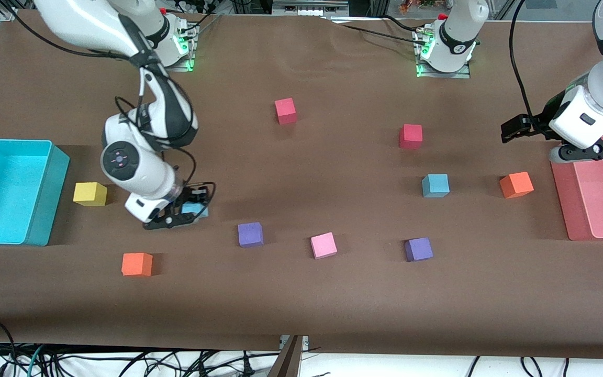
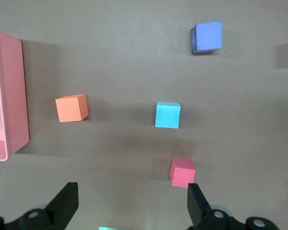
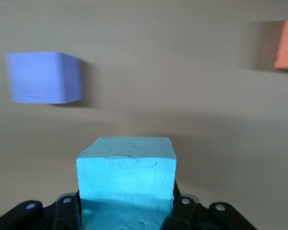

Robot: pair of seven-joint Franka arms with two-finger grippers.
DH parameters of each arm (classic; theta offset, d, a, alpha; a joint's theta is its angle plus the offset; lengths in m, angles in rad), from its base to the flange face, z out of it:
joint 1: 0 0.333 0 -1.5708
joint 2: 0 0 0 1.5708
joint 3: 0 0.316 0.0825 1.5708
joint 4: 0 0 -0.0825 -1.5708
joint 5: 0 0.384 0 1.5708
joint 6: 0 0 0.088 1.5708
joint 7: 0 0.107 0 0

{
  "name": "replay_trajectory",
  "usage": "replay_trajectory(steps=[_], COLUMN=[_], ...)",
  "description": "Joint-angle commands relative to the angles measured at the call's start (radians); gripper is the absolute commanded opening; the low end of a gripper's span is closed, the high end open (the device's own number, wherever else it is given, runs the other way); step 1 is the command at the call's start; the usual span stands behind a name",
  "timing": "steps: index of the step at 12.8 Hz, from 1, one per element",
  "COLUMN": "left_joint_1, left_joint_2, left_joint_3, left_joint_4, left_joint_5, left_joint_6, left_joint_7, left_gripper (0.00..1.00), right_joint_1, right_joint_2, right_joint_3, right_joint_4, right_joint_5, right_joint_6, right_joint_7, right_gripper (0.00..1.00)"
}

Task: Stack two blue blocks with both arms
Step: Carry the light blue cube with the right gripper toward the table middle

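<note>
Blue block clamped in right tool — left tool agape over pink tray's rim.

Sky-blue blocks, brown table

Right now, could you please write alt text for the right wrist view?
The right gripper is shut on a light sky-blue foam cube low over the brown table. A purple foam cube and an orange foam cube sit past it.

Matte foam blue block
</note>
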State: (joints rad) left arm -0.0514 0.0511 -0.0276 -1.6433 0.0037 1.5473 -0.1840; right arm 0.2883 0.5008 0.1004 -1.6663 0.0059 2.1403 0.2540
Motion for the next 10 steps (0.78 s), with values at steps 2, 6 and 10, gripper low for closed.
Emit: replay_trajectory(steps=[2, 6, 10], left_joint_1=[0.005, 0.005, 0.008], left_joint_2=[-0.007, -0.004, -0.002], left_joint_3=[-0.003, -0.003, -0.002], left_joint_4=[-0.004, -0.004, -0.004], left_joint_5=[-0.005, -0.005, -0.005], left_joint_6=[-0.003, -0.004, -0.012], left_joint_7=[-0.003, 0.003, 0.009], left_gripper=[1.0, 1.0, 1.0], right_joint_1=[0.136, 0.33, 0.387], right_joint_2=[0.076, 0.275, 0.358], right_joint_3=[0.012, 0.007, 0.01], right_joint_4=[0.109, 0.333, 0.367], right_joint_5=[0.005, -0.017, -0.081], right_joint_6=[-0.045, -0.045, 0.009], right_joint_7=[0.216, 0.488, 0.518], right_gripper=[0.09, 0.09, 0.09])
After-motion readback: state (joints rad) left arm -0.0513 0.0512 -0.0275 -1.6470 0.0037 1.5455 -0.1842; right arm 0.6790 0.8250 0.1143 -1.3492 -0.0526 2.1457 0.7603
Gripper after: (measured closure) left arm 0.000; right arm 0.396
